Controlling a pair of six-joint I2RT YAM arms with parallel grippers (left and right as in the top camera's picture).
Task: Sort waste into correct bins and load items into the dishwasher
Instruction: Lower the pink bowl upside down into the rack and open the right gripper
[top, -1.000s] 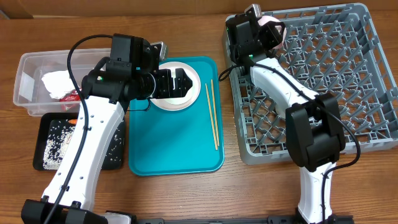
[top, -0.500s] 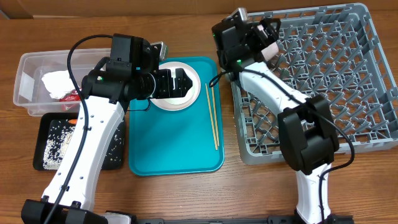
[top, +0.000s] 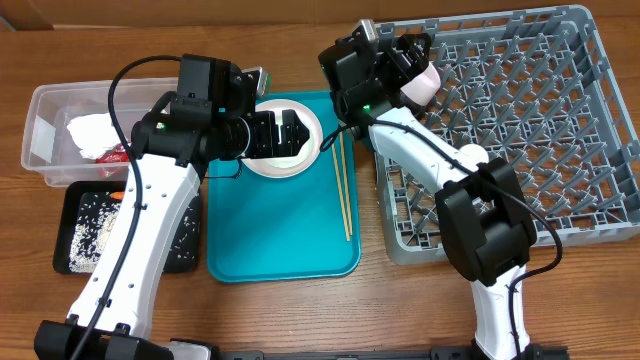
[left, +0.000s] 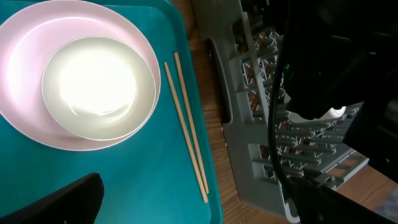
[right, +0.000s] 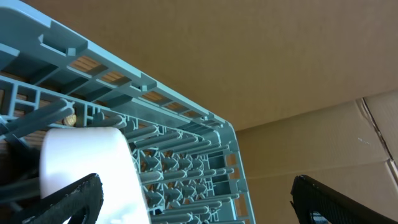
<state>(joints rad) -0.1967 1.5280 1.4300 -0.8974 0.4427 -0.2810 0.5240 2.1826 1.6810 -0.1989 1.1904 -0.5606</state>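
A white bowl sits on a pink plate at the back of the teal tray, with the wooden chopsticks lying to their right. My left gripper hovers open over the plate; nothing is between its fingers. The small white cup rests in the back left corner of the grey dish rack. My right gripper is open just left of it. In the right wrist view the cup is beside the left finger and not clamped.
The teal tray lies between the arms. At far left the clear tub holds a white tissue and a red wrapper. In front of it the black tray holds rice.
My right gripper has opened, let go of the cup and pulled back to the left over the rack's corner. The left arm has not moved.
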